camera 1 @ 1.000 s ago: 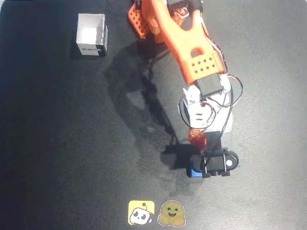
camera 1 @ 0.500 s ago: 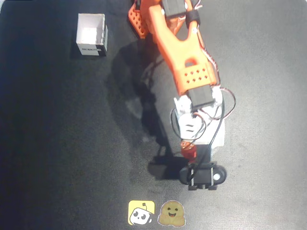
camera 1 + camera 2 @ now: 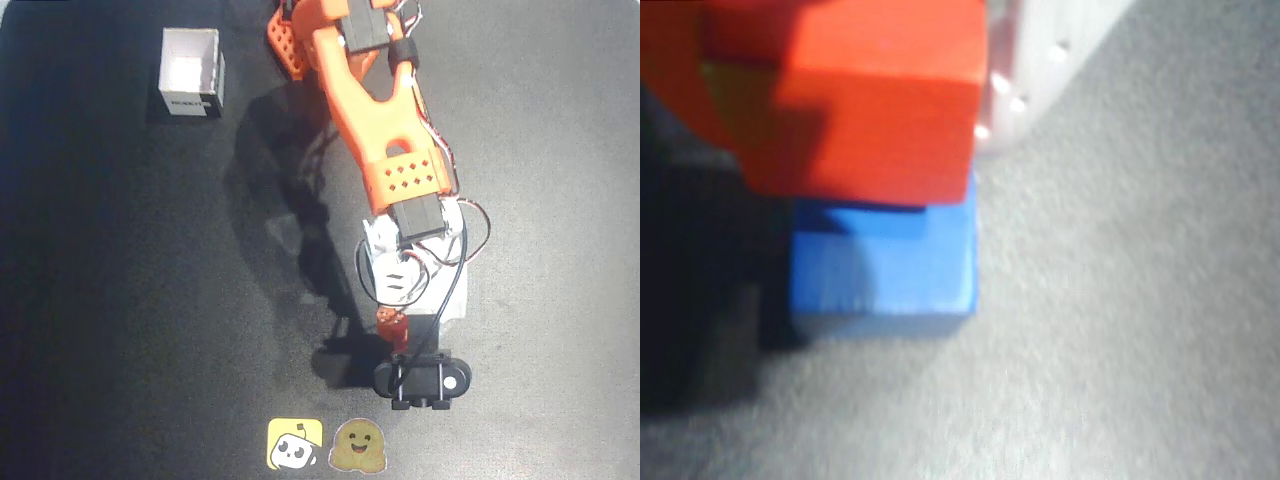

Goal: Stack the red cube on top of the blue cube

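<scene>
The gripper (image 3: 400, 345), closed on the red cube (image 3: 875, 95), has swung from beside the blue cube (image 3: 885, 265) to directly above it, so placement looks imminent.

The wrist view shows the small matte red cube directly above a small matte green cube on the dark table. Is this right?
Not quite: the cube under the small matte red cube is blue, not green. The wrist view shows this small matte blue cube on the dark table.

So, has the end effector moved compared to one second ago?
Yes. In the overhead view the end effector has shifted down and slightly left, nearer the two stickers at the bottom edge.
</scene>
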You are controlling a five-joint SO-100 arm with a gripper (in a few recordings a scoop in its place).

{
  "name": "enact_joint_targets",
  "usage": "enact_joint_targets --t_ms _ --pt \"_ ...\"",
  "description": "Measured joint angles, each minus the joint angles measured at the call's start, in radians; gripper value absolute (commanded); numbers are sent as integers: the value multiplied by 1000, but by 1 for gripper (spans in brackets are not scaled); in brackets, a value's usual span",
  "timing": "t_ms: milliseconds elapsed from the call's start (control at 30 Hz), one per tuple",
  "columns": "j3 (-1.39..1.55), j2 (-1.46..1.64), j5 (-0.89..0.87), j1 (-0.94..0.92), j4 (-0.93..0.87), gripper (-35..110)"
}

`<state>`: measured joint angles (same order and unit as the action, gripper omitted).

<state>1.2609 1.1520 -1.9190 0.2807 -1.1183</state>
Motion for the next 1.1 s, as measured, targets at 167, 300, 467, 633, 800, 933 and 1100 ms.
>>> enact_joint_targets --t_ms 167,300,467,633,800,933,1100 --pt "-5 -18 0 0 14 0" --pt "-11 -34 0 0 14 0" --pt "-23 -46 0 5 20 0" --pt "-23 -51 -6 15 35 0" --pt "-26 -52 -12 15 40 0" --pt "-34 -61 -12 23 41 0" --pt "-34 -61 -12 20 46 0"
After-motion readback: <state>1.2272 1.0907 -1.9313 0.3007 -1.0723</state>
